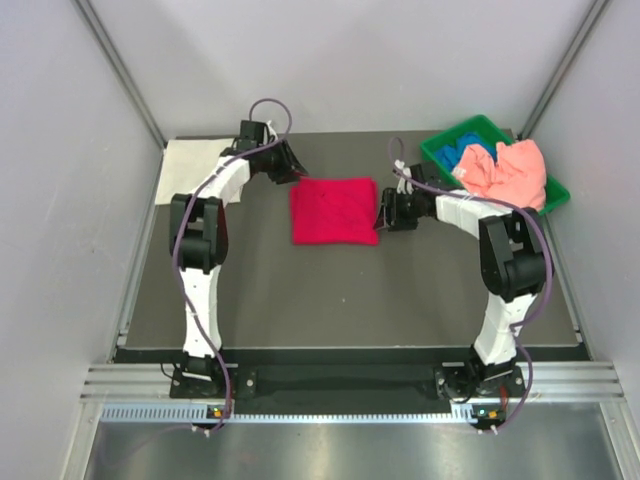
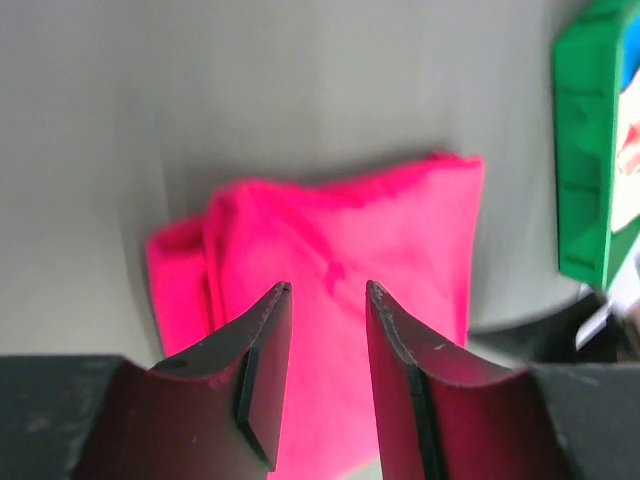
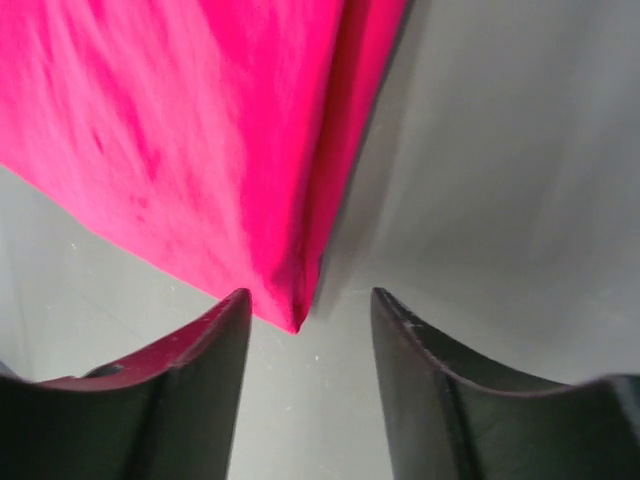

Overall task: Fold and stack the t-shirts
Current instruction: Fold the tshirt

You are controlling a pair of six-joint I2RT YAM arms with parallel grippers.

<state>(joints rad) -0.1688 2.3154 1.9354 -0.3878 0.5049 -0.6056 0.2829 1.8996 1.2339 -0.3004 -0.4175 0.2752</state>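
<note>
Nearest me, the two arms are bolted at the front edge of the dark table [image 1: 330, 300], and both reach away toward its middle. Between them lies the red t-shirt [image 1: 334, 210], folded into a flat rectangle. Its long axis runs left to right across the table, with the edges turned only slightly off square. It is the only shirt on the open middle of the table.

The right gripper [image 1: 383, 215] sits low at the shirt's right edge, pointing left at it. From its wrist camera the fingers are spread, and a folded corner of the red cloth pokes into the gap between the tips. Neither finger presses on the cloth.

A little farther back, the left gripper [image 1: 290, 170] hangs just off the shirt's far left corner, aimed toward the right. Its fingers are also parted with nothing between them, and its wrist camera shows the red cloth spread below and beyond the tips. Layered folds show along one edge.

At the far left corner of the table a white t-shirt [image 1: 190, 160] lies flat, partly hidden behind the left arm. At the far right corner stands the green bin [image 1: 440, 150], with a crumpled salmon-pink t-shirt [image 1: 510, 170] heaped over its rim. A blue t-shirt [image 1: 475, 158] shows inside, beside the pink one.
</note>
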